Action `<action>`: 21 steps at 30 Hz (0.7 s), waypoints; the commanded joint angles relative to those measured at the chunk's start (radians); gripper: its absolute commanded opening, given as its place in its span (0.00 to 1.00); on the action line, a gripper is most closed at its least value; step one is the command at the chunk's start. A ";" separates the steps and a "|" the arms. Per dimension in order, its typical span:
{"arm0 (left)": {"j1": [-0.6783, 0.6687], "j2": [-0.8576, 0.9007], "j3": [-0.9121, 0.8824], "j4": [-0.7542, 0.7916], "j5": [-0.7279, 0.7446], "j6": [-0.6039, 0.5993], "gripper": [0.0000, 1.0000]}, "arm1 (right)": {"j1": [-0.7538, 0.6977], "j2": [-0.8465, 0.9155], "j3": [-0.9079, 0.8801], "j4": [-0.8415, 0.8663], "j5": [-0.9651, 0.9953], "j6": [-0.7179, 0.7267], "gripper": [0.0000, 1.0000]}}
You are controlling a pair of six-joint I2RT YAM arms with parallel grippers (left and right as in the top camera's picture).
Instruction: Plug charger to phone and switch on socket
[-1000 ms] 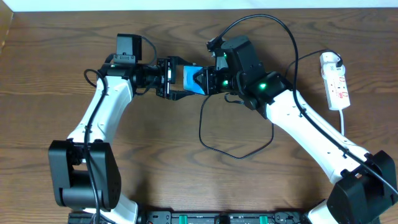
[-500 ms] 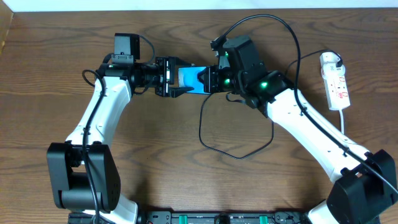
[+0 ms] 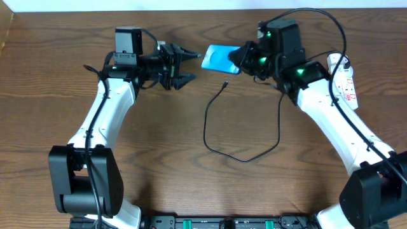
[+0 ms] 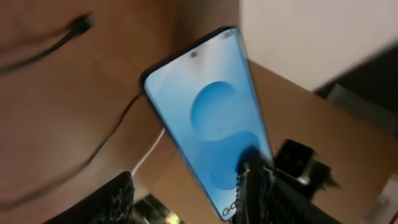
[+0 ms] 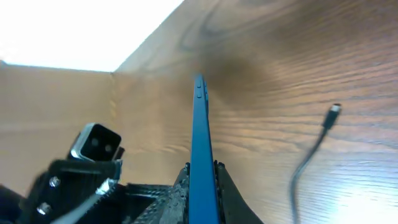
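My right gripper (image 3: pixel 239 61) is shut on the phone (image 3: pixel 220 58), a slim handset with a bright blue screen, and holds it above the table at the back middle. In the right wrist view the phone (image 5: pixel 199 124) shows edge-on between the jaws (image 5: pixel 200 173). My left gripper (image 3: pixel 191 66) is open and empty, just left of the phone and apart from it. In the left wrist view the phone's screen (image 4: pixel 208 115) fills the space ahead of its spread fingers (image 4: pixel 193 202). The charger's black cable (image 3: pixel 245 159) loops over the table; its plug tip (image 3: pixel 226 83) lies free below the phone.
The white socket strip (image 3: pixel 344 84) with red marks lies at the far right, a white adapter (image 3: pixel 337 62) plugged in at its back end. The table's back edge meets a white wall just behind both grippers.
Only the right gripper held the phone earlier, with the left gripper's open fingers around its left end. The left gripper has stayed open and is now apart from the phone. The right gripper has carried the phone right and back; the plug tip now lies free on the table.
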 commanded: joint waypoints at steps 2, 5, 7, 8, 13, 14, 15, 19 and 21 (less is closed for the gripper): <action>-0.001 -0.020 0.009 0.084 -0.056 -0.002 0.63 | 0.005 -0.006 0.018 0.075 -0.041 0.304 0.01; -0.001 -0.020 0.009 0.085 -0.116 -0.087 0.63 | 0.014 -0.006 0.017 0.150 -0.031 0.392 0.01; -0.001 -0.019 0.009 0.087 -0.145 -0.127 0.63 | 0.024 -0.006 0.017 0.196 -0.006 0.440 0.01; -0.001 -0.020 0.009 0.093 -0.159 -0.151 0.63 | 0.029 -0.006 0.017 0.209 0.002 0.463 0.01; -0.001 -0.019 0.009 0.214 -0.191 -0.232 0.63 | 0.056 -0.004 0.017 0.231 0.031 0.591 0.01; -0.001 -0.020 0.009 0.249 -0.195 -0.249 0.63 | 0.062 -0.003 0.017 0.232 0.037 0.606 0.01; -0.001 -0.020 0.009 0.278 -0.204 -0.269 0.63 | 0.068 -0.002 0.017 0.232 0.041 0.617 0.01; -0.002 -0.019 0.009 0.348 -0.229 -0.316 0.62 | 0.082 0.005 0.017 0.232 0.042 0.669 0.01; -0.004 -0.019 0.009 0.352 -0.233 -0.316 0.61 | 0.084 0.005 0.017 0.234 0.042 0.673 0.01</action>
